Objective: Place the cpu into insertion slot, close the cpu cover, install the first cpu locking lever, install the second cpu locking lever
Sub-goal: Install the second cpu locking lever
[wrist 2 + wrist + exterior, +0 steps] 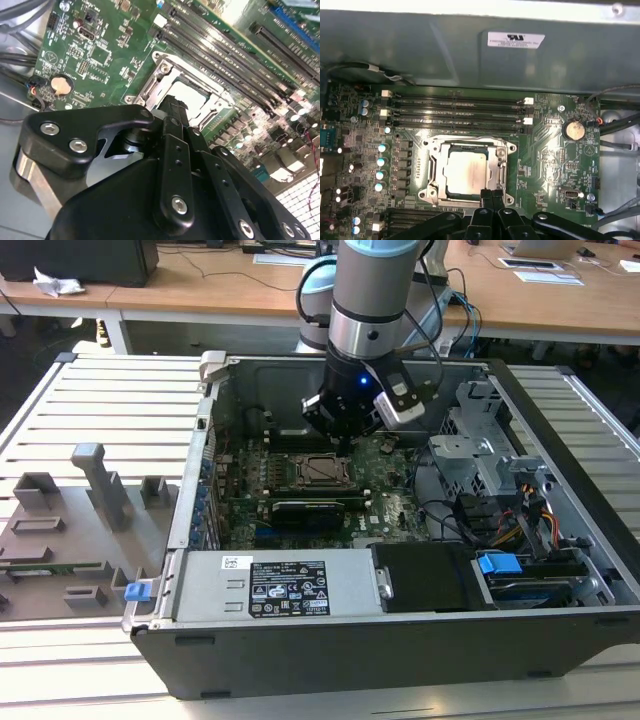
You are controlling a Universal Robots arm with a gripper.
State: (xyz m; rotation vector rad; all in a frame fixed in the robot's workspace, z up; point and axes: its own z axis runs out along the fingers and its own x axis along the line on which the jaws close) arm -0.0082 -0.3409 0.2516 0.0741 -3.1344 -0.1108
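Note:
Inside the open computer case, the cpu (465, 170) (322, 469) lies flat in the insertion slot (451, 149), silver top up. The cpu cover (432, 170) (150, 85) lies down around it as a metal frame, the chip showing through its window. A thin wire lever (470, 138) runs along the frame's edge beside the memory slots. My gripper (492, 196) (172, 105) (343, 440) hangs just over the socket, towards the coin cell's side. Its fingers are shut together with nothing between them.
Long black memory slots (455, 107) run beside the socket, and a coin cell (573, 131) sits on the green board. A black card (310, 510), the power supply (290, 585) and drive cage (480, 450) crowd the case. Grey fixtures (80, 520) stand at the exterior view's left.

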